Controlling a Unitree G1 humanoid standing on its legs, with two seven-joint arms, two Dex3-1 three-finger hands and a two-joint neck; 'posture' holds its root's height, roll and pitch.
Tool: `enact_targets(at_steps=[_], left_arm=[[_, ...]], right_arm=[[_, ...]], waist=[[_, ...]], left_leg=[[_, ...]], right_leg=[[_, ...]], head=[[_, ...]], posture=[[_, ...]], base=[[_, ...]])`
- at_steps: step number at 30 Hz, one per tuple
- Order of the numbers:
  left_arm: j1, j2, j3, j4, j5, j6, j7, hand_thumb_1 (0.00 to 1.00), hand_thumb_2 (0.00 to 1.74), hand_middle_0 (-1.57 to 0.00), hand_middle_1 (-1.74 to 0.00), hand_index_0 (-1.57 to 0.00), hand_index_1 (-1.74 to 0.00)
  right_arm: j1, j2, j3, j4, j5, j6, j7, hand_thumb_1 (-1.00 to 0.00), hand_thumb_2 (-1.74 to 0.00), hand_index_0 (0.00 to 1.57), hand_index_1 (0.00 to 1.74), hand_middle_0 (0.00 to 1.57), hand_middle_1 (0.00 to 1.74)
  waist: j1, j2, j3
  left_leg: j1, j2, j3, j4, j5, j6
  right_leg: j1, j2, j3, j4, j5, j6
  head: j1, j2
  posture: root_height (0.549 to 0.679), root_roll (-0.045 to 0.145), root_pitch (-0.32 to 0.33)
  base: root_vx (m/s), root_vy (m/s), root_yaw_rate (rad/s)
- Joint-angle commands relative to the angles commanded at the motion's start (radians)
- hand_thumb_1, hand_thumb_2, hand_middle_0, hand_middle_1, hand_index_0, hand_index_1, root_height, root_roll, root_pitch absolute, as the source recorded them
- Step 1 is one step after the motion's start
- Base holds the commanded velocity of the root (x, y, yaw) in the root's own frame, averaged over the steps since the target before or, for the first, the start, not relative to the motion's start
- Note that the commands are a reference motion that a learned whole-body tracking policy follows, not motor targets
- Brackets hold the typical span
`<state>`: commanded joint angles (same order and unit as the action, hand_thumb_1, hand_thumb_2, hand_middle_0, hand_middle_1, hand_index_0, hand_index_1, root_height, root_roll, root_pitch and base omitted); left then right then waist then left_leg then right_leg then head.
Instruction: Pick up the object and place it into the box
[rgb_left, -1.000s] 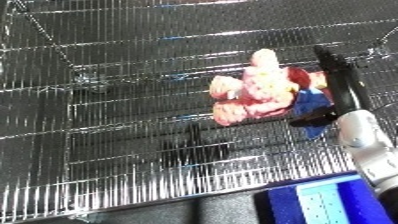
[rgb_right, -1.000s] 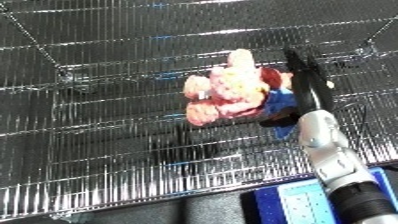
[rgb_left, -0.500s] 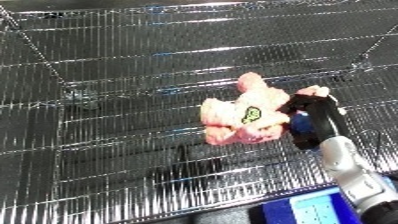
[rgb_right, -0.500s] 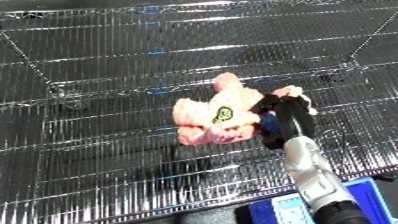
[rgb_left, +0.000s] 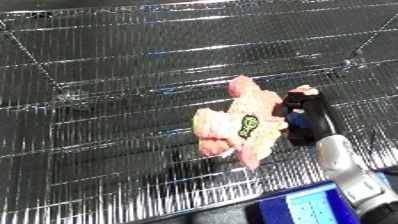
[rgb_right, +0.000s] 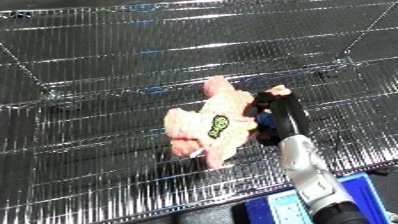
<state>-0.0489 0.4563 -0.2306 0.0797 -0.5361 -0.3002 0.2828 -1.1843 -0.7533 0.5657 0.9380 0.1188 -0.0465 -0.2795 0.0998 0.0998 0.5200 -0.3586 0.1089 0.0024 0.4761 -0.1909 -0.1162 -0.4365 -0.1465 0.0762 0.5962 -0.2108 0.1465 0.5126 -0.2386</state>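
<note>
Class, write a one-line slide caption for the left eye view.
Right hand holds a pink plush toy above the wire-mesh bin.

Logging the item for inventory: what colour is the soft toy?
Pink, with a small green-and-black patch; the left eye view shows the soft toy best.

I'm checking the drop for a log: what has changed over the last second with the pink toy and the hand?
The right hand has closed on the pink plush toy and begun to lift it off the wire mesh; the toy now hangs turned, its green patch facing up. The hand's fingers are curled on the toy's right edge, so nothing has been let go. The left hand stays out of view.
</note>
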Motion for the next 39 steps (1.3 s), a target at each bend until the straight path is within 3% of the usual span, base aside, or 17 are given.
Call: enact_targets(at_steps=[10, 21, 30, 34, 39], left_arm=[[-0.021, -0.004, -0.006, 0.019, 0.01, 0.008, -0.01, 1.0, 1.74, -1.57, -1.74, -1.57, -1.74], [-0.024, -0.031, 0.016, 0.03, 0.018, 0.021, -0.004, 1.0, 1.74, -1.57, -1.74, -1.57, -1.74], [-0.012, -0.052, 0.025, 0.018, 0.031, 0.037, 0.002, 1.0, 1.74, -1.57, -1.74, -1.57, -1.74], [0.005, -0.062, 0.03, 0.004, 0.046, 0.053, 0.007, 1.0, 1.74, -1.57, -1.74, -1.57, -1.74], [0.023, -0.068, 0.034, -0.009, 0.054, 0.065, 0.008, 1.0, 1.74, -1.57, -1.74, -1.57, -1.74]], right_arm=[[0.083, -0.069, -0.086, -0.21, 0.009, -0.027, -0.048, -1.0, -1.74, 1.57, 1.74, 1.57, 1.74], [0.312, -0.137, -0.307, -0.531, -0.019, -0.054, -0.116, -1.0, -1.74, 1.57, 1.74, 1.57, 1.74], [0.565, -0.111, -0.547, -0.751, -0.047, -0.08, -0.172, -1.0, -1.74, 1.57, 1.74, 1.57, 1.74], [0.735, -0.069, -0.716, -0.865, -0.066, -0.103, -0.218, -1.0, -1.74, 1.57, 1.74, 1.57, 1.74], [0.862, -0.041, -0.838, -0.918, -0.084, -0.114, -0.248, -1.0, -1.74, 1.57, 1.74, 1.57, 1.74]], waist=[[-0.036, 0.002, 0.0], [-0.086, 0.003, 0.0], [-0.135, 0.007, 0.0], [-0.174, 0.011, 0.0], [-0.209, 0.015, 0.0]], left_leg=[[0.057, 0.005, 0.017, -0.038, 0.011, 0.002], [0.105, 0.009, 0.035, -0.038, 0.003, 0.0102], [0.126, 0.011, 0.052, -0.024, -0.008, 0.0185], [0.144, 0.01, 0.065, -0.018, -0.015, 0.0241], [0.162, 0.01, 0.079, -0.014, -0.022, 0.0273]], right_leg=[[0.042, -0.0047, 0.003, -0.022, 0.004, 0.0032], [0.078, -0.0088, 0.012, -0.031, 0.008, 0.005], [0.093, -0.0098, 0.024, -0.032, 0.014, 0.0076], [0.106, -0.0106, 0.034, -0.034, 0.016, 0.0103], [0.116, -0.0111, 0.044, -0.039, 0.02, 0.0132]], head=[[0.026, 0.015], [0.12, 0.042], [0.191, 0.052], [0.277, 0.033], [0.334, 0.012]], posture=[[0.657, 0.045, 0.081], [0.657, 0.051, 0.041], [0.656, 0.051, 0.015], [0.655, 0.052, -0.004], [0.654, 0.052, -0.02]], base=[[-0.038, -0.018, -0.054], [-0.023, -0.011, -0.073], [-0.015, 0.018, -0.1], [0.003, 0.033, -0.093], [0.01, 0.045, -0.128]])
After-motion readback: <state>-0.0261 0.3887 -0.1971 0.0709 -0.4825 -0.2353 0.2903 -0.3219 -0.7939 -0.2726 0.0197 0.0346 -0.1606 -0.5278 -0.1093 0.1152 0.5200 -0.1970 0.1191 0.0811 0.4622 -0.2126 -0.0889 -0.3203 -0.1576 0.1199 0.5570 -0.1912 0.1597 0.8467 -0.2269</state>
